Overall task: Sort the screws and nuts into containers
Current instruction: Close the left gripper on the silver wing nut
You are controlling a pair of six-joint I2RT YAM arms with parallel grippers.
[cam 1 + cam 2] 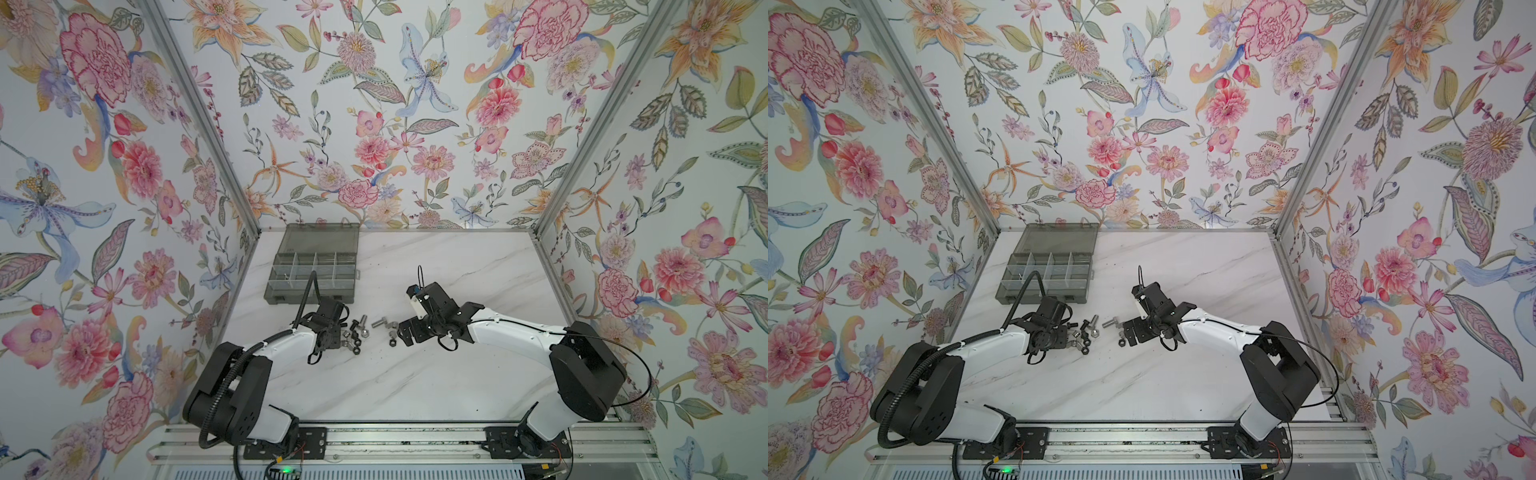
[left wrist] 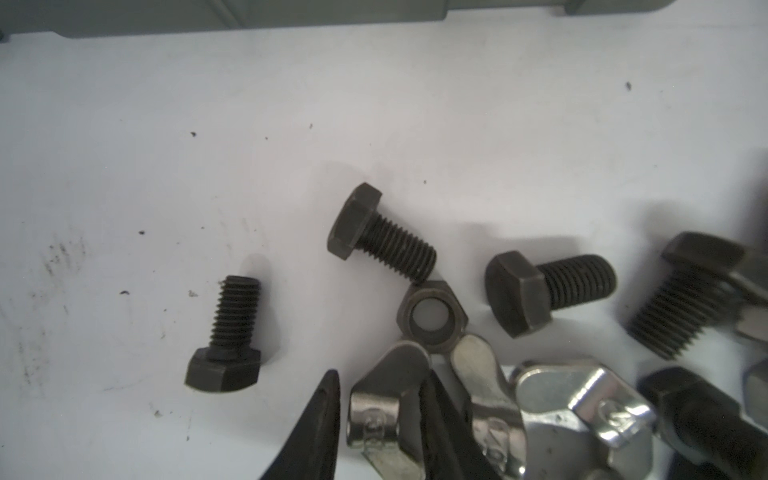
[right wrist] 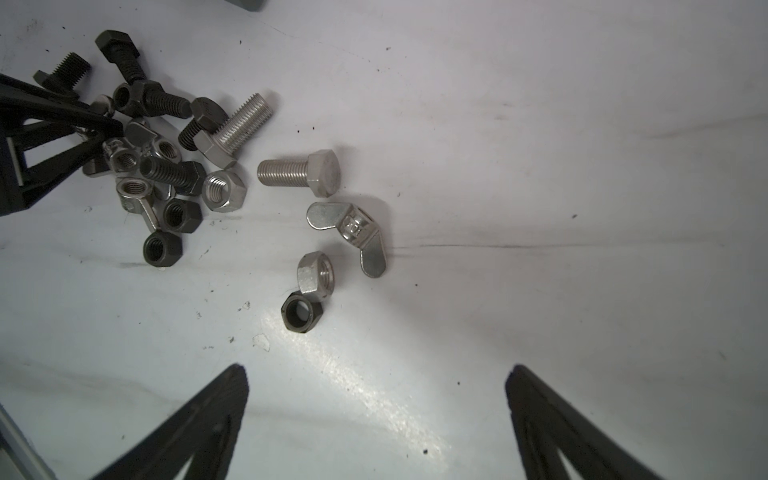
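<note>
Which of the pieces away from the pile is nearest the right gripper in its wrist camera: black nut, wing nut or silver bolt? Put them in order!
From the open right gripper:
1. Black nut, beside a silver nut.
2. Wing nut, just beyond them.
3. Silver bolt, farthest, nearer the pile.

A white marble-patterned surface (image 1: 436, 374) with faint grey veins fills the middle of both top views. Walls papered in a pink, orange and blue floral print (image 1: 374, 104) enclose it on three sides, joined by slanting silver aluminium corner posts (image 1: 199, 112). A ribbed silver aluminium rail (image 1: 407, 446) runs along the near edge, with a small green light (image 1: 285, 471) below it. Dark specks and smudges (image 2: 62, 257) mark the surface.
</note>
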